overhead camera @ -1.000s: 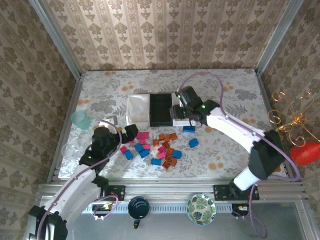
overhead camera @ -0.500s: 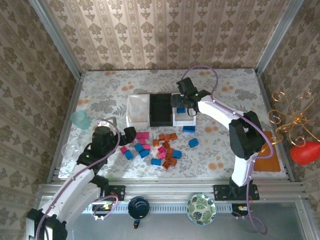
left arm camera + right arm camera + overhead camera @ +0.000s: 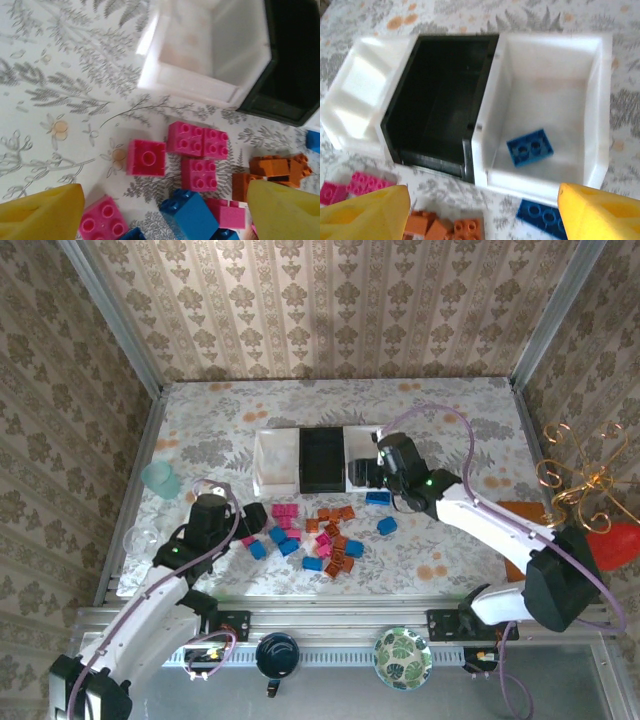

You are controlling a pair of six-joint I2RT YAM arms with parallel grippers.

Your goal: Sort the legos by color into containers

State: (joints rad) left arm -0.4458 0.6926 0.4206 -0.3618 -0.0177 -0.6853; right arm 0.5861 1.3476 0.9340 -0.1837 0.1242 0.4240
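One blue lego [image 3: 530,147] in right tray [image 3: 597,100]

Three shallow trays stand touching in a row, far of the middle: a left white tray [image 3: 275,462], a black tray [image 3: 322,460] and a right white tray [image 3: 597,100]. One blue brick [image 3: 530,146] lies flat, studs down, inside the right white tray. Nearer, loose bricks lie scattered on the table: pink bricks [image 3: 285,511] at the left, orange bricks [image 3: 339,542] in the middle, blue bricks [image 3: 386,526] among them and to their right.
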